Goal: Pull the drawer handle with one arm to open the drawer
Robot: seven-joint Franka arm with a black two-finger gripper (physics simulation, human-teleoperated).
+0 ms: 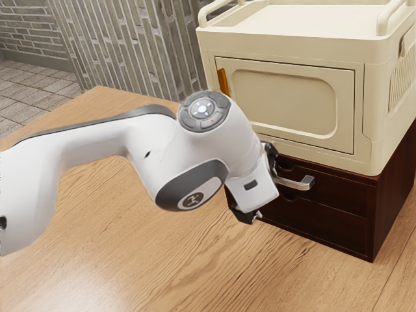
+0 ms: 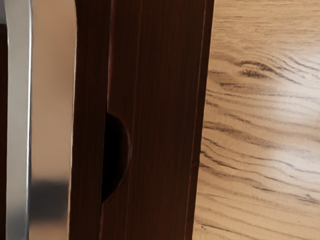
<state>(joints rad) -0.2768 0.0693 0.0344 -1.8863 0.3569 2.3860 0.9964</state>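
I'm watching my gripper (image 1: 268, 192) right up at the chest (image 1: 383, 211), and its fingers (image 1: 244, 214) are spread: one black finger shows on the upper side of the white hand, the other on the lower side, well apart. Here's the handle (image 1: 298, 184), a silver bar standing out from the upper drawer (image 1: 344, 195), just beside my hand on the exterior view's right. My hand covers part of it, so I can't tell if either finger touches it. The drawer looks shut from here, its dark brown front level with the chest around it, and the lower drawer (image 1: 338, 231) sits in under it.

Over on the wrist camera, the handle's a broad, shiny bar close to the lens, running alongside the dark wood. Next to it there's a rounded notch (image 2: 116, 157), nearly black inside, and past the edge of the chest comes the pale, grained table (image 2: 260, 150).

Up on the chest sits a cream cabinet (image 1: 374, 84), its front door (image 1: 286, 101) closed, with an orange tab (image 1: 223, 81) at one edge and rails on top. Behind all that, a brick wall (image 1: 123, 45) and floor tiles (image 1: 29, 83).
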